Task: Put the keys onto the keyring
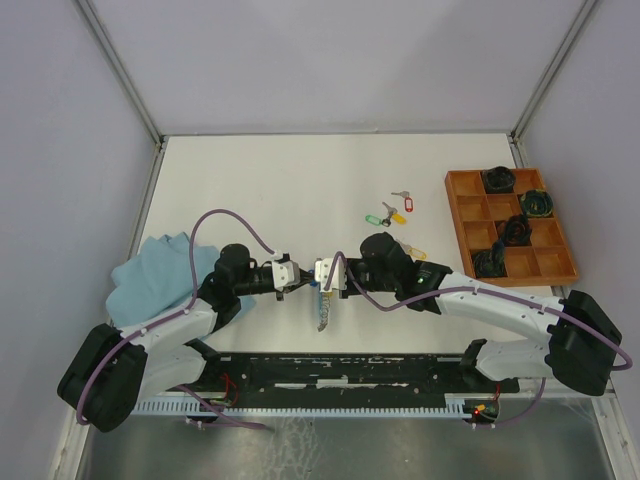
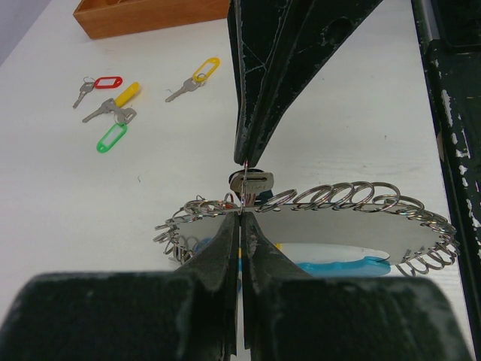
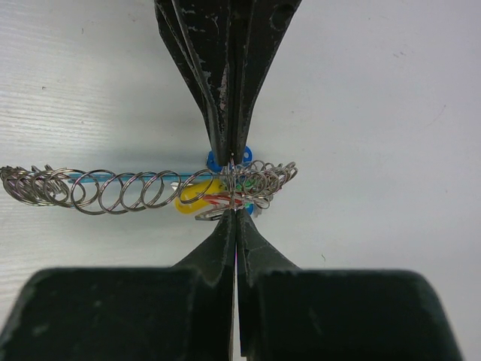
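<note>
Top camera: my left gripper (image 1: 292, 273) and right gripper (image 1: 322, 272) meet nose to nose over the desk (image 1: 300, 180). The keyring (image 1: 322, 310) hangs just beneath them. The loose keys (image 1: 392, 212) lie beyond the right gripper, well apart from it.

Left wrist: the left gripper is squeezed fully together on the keyring's rim. Straight across from it, the right gripper is pinched tight on a silver key (image 2: 258, 183) that touches the loop. I judge this to be the threading step. Next, the left needs to hold the loop steady while the right works the key's small ring onto the wire. After that the right has to reach out for a loose key.

Right wrist: both sets of fingertips pinch at one spot on the loop. A yellow tag (image 3: 192, 197) is bunched just beside the right gripper's tips. I can read no brand or writing anywhere, and the tags look blank.
</note>
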Controlling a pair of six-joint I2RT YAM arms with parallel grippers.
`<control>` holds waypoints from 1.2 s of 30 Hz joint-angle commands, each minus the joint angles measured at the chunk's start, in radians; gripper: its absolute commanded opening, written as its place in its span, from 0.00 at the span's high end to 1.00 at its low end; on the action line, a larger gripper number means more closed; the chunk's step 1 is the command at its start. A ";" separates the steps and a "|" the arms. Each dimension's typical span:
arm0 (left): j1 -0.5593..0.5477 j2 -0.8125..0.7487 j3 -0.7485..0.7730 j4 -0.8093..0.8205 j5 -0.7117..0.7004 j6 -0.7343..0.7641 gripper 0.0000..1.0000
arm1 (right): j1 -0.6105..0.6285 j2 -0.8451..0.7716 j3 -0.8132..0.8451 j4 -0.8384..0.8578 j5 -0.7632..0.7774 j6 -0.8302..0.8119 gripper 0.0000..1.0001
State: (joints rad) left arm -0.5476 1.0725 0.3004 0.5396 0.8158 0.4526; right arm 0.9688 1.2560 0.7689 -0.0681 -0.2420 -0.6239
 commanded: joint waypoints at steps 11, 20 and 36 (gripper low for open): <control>-0.005 -0.019 0.012 0.062 0.035 -0.020 0.97 | 0.013 0.013 0.059 0.077 -0.028 0.057 1.00; -0.005 -0.024 0.012 0.065 0.046 -0.025 0.97 | 0.018 0.035 0.056 0.119 -0.040 0.083 1.00; -0.005 -0.030 0.026 0.025 0.043 -0.017 0.97 | 0.019 0.027 0.074 0.131 -0.058 0.089 0.99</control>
State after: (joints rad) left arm -0.5465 1.0664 0.3004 0.5304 0.8211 0.4519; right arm 0.9752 1.2926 0.7776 -0.0189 -0.2527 -0.5461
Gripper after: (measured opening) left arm 0.040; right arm 0.009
